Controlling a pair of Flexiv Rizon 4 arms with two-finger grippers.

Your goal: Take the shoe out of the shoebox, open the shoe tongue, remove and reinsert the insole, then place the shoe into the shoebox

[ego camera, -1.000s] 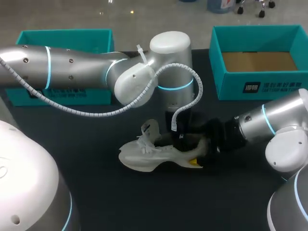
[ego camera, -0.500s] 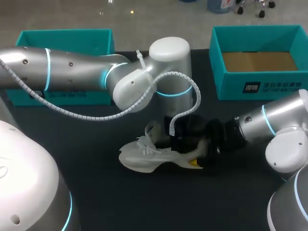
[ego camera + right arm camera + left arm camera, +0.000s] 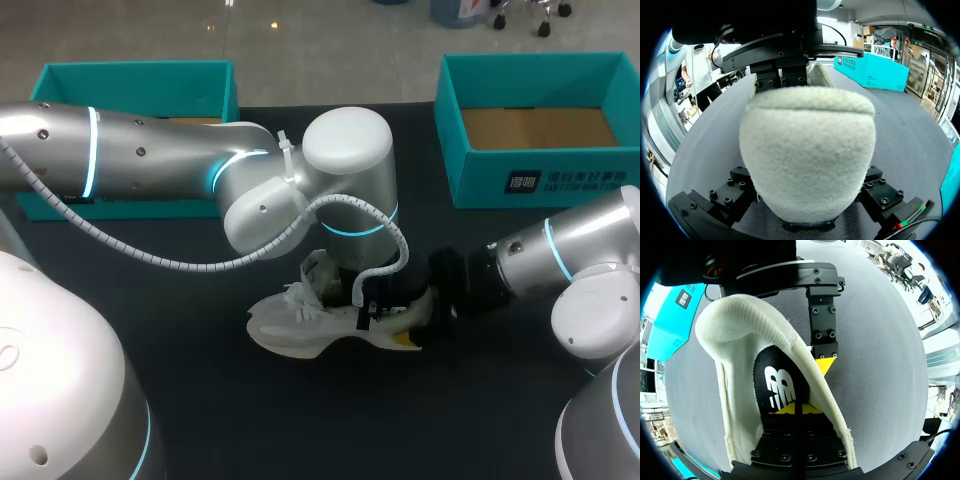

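Note:
A white shoe (image 3: 300, 330) stands upright on the black table, toe to the left. My left gripper (image 3: 385, 312) reaches down into its opening. In the left wrist view the left gripper (image 3: 796, 410) is shut, its yellow tips against the heel end of the black insole (image 3: 777, 385); whether the insole is pinched is hidden. My right gripper (image 3: 412, 318) holds the shoe's heel (image 3: 807, 150) from both sides, fingers (image 3: 732, 192) set wide. One of its fingers (image 3: 822, 325) runs along the outside of the shoe wall (image 3: 745, 335).
An open teal shoebox (image 3: 540, 160) stands at the back right. A second teal box part (image 3: 135, 80) sits at the back left, partly behind my left arm. The table (image 3: 300, 430) is a dark mat.
My left arm has come down and its gripper has sunk deeper into the shoe, still shut. The right arm and the shoe have stayed in place.

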